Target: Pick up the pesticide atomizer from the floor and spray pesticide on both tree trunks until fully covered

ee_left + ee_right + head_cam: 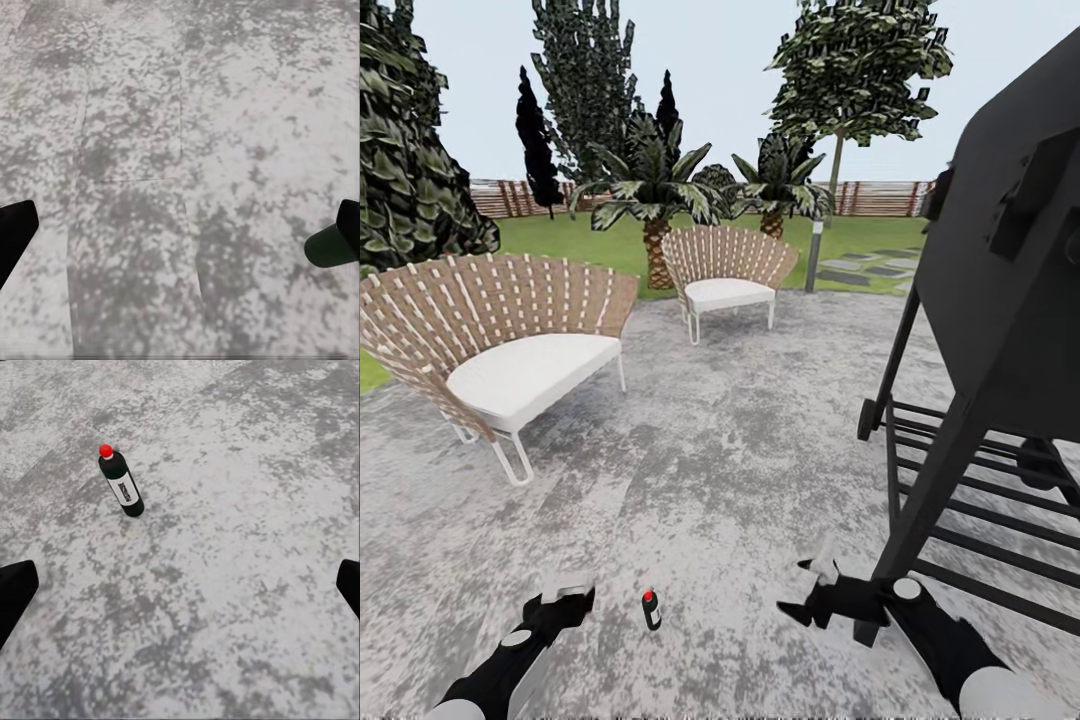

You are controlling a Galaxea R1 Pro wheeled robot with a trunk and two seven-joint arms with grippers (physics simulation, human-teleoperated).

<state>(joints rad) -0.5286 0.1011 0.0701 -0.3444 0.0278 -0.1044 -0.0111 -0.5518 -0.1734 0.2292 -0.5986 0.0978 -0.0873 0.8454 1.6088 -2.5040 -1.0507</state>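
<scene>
**A:** What sits nearest the robot?

**B:** Two grippers, low in the head view. The left gripper (pixel 565 597) hangs over the mottled grey paved floor (pixel 740 440) with its fingers spread; in the left wrist view the two dark fingers (pixel 15 232) stand at opposite edges with bare paving between them, and a dark green rounded shape (pixel 330 247) just beside one of them. The right gripper (pixel 810 590) is spread too, its fingers (pixel 15 589) wide apart over the floor and pinching nothing.

**A:** And the atomizer?

**B:** One pesticide atomizer (pixel 651 609), a small dark bottle with a red cap and a white label, stands upright on the floor between the two grippers, nearer the left one and touching neither. The right wrist view shows it (pixel 121 481) standing clear ahead of the fingers.

**A:** Anything to the right?

**B:** One large black grill (pixel 1000 300) on slanted legs with a slatted lower rack, just beside the right arm.

**A:** Farther out?

**B:** Two woven fan-backed chairs with white cushions: the near chair (pixel 500 340) at left, the far chair (pixel 725 270) toward the middle. Behind them two short palms (pixel 650 200), then the green lawn (pixel 560 235) with grey stepping stones (pixel 870 265) at far right, and one slim lamp post (pixel 815 255).

**A:** And the trees?

**B:** One tall tree (pixel 860 70) with a pale bare trunk (pixel 836 165) rises at far right; two narrow near-black cone trees (pixel 535 135) stand by the reddish slat fence (pixel 880 198).
</scene>
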